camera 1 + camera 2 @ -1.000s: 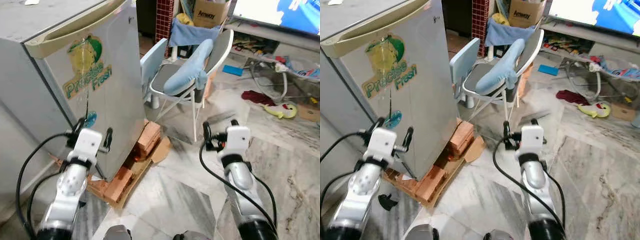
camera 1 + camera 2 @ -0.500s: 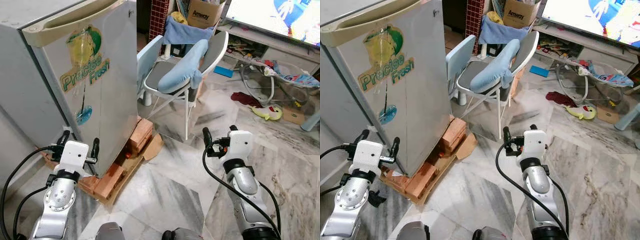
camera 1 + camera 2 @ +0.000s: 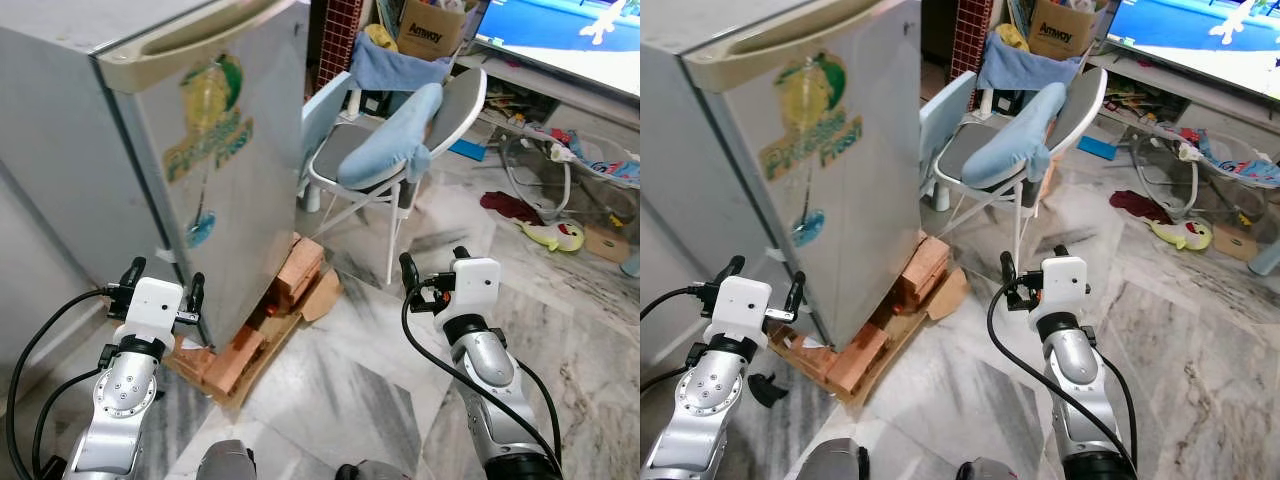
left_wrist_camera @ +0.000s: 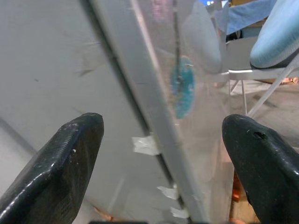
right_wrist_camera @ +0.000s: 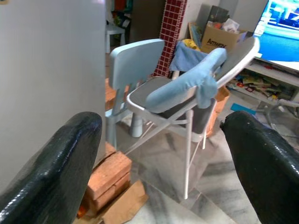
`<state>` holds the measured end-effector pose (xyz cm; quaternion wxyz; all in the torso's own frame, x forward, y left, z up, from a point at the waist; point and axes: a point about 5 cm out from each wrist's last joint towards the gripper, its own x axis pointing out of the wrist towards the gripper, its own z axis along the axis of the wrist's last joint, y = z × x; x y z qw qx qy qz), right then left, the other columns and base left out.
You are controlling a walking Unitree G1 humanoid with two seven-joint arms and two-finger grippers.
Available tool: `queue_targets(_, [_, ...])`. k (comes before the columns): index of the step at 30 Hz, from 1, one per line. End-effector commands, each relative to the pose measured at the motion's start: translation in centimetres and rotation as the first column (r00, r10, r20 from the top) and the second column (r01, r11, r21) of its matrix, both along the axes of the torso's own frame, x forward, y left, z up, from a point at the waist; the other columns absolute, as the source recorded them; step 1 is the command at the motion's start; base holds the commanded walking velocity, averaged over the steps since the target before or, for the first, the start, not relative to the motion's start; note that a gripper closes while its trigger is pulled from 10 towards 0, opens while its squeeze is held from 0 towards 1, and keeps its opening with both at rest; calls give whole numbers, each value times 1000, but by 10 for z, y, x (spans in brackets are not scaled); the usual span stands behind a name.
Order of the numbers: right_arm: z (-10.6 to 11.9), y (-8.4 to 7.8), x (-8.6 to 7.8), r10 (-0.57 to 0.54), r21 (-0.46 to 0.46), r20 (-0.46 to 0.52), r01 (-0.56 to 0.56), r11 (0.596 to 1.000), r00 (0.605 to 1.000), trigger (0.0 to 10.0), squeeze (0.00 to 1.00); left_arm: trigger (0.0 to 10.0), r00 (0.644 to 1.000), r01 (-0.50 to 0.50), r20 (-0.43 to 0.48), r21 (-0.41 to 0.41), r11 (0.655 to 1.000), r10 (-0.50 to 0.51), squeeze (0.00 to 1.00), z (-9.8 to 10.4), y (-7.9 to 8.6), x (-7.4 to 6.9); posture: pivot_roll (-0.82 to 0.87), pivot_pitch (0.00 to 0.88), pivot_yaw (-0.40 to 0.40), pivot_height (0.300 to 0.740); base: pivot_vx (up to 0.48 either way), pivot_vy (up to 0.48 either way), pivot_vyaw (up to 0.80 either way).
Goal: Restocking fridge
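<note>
Approach step, by the look of it: the fridge [image 3: 170,150] filled the upper left of the frame, door shut, standing on bricks [image 3: 285,300]. The left gripper [image 3: 162,287] hung lower left, just before its door edge, jaws spread and empty; the right gripper [image 3: 432,270] at centre right was likewise spread, empty. The next move likely called for gripping the door's edge to open it.

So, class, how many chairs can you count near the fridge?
2: a pale blue plastic chair right beside the fridge, and a folding chair with a blue cushion just past it. Others may be hidden.
</note>
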<state>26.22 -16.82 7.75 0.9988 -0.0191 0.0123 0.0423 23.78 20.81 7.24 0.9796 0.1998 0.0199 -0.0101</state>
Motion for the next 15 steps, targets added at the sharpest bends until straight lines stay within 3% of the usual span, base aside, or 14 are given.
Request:
queue_targets(1, [4,0,-1,-2,-4,10,2,1000,1000,10000,0,10000,1000,13,5,3,1000,-13,0,4,-1,1,71,76,-94,740,0,480,0])
queue_targets(12, [4,-2,0,-7,-8,2,7,1000,1000,10000,0,10000,999,47,18,0,999,-47,0,7,-7,2,67,86,-97,740,0,480,0])
queue_targets(15, [4,-2,-1,-10,-10,-1,10,1000,1000,10000,0,10000,998,61,33,4,998,-61,0,10,-10,6,67,90,-99,740,0,0,0])
